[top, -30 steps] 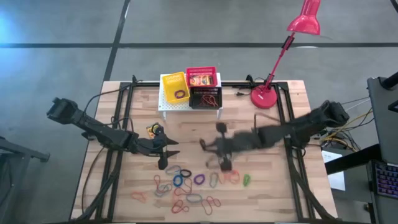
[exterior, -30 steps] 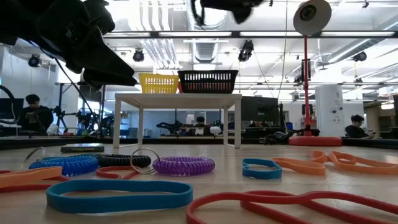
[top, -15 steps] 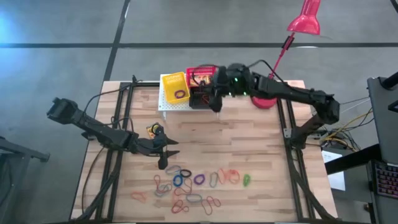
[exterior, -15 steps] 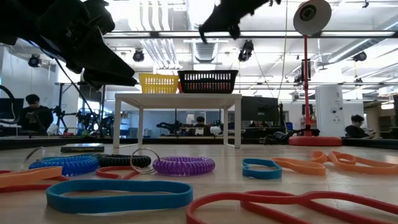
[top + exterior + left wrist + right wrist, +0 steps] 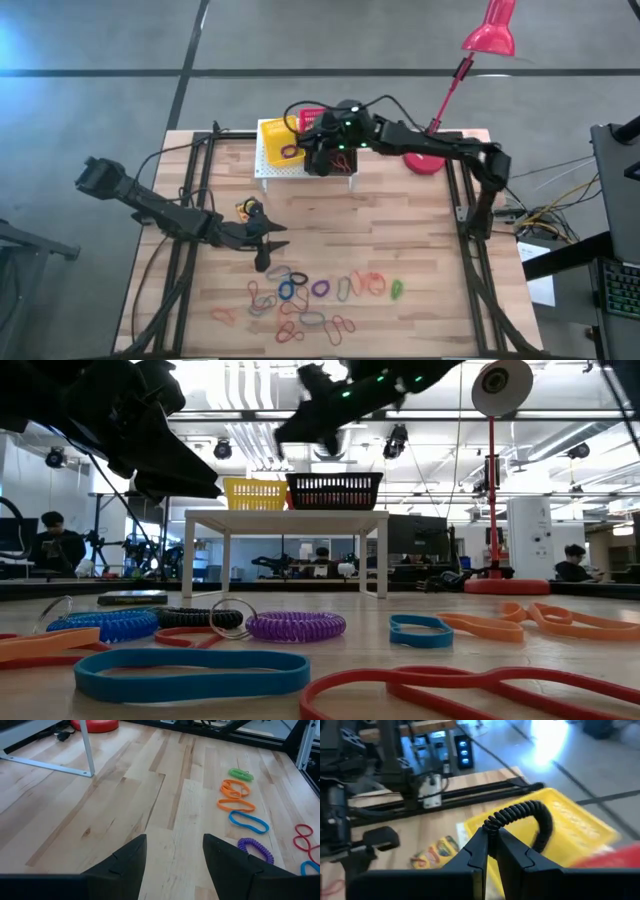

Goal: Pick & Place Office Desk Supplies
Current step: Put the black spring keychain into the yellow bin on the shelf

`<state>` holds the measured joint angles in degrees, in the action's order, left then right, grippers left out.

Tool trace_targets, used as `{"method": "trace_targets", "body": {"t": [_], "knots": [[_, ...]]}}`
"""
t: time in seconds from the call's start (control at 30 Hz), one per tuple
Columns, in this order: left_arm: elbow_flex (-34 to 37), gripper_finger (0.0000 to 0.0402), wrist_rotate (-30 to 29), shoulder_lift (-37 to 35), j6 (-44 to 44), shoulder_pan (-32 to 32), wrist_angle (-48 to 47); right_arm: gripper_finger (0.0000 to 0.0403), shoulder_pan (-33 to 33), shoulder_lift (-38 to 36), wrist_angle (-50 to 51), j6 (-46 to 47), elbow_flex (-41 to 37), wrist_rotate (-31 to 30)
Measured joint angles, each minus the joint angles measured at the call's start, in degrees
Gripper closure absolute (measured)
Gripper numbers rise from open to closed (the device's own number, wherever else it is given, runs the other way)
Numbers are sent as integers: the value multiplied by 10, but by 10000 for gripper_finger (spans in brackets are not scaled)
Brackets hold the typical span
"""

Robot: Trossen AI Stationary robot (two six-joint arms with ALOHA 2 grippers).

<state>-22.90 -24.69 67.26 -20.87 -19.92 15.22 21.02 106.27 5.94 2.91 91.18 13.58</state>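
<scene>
My right gripper [image 5: 491,851] hangs over the yellow mesh basket [image 5: 279,140] at the table's far edge, shut on a black coiled loop [image 5: 530,812]. The yellow basket, with a purple loop inside it, stands on a white stand [image 5: 285,520] beside a black basket [image 5: 333,490]. Many coloured elastic loops [image 5: 310,298] lie on the table near its front. A crayon box [image 5: 243,208] lies left of centre. My left gripper [image 5: 175,865] waits open, low over the table just behind the loops, with nothing between its fingers. My right gripper pinches the black coiled loop at one spot of its coil [image 5: 491,826] between its two fingertips. The fingers come from the table's right, slanting down. The loop arches out past the fingertips, lifted clear above the yellow basket.
A red basket [image 5: 312,116] shows partly under my right arm. A red desk lamp stands with its base [image 5: 425,160] at the far right and its head [image 5: 490,30] high up. Bare wood lies between the stand and the loops. People sit in the room beyond.
My right gripper has swung from above the loops at mid-table toward the far edge and up, then toward the table's left, from the red basket to over the yellow one, rolling as it went. My left arm has kept still.
</scene>
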Motion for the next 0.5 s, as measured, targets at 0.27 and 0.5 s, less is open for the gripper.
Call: {"method": "trace_targets", "body": {"t": [0.27,0.5], "knots": [[0,204,0,0,-2,0,0,380,1,116,59,1,142,4],[0,204,0,0,-2,0,0,336,3,185,219,1,270,-1]]}}
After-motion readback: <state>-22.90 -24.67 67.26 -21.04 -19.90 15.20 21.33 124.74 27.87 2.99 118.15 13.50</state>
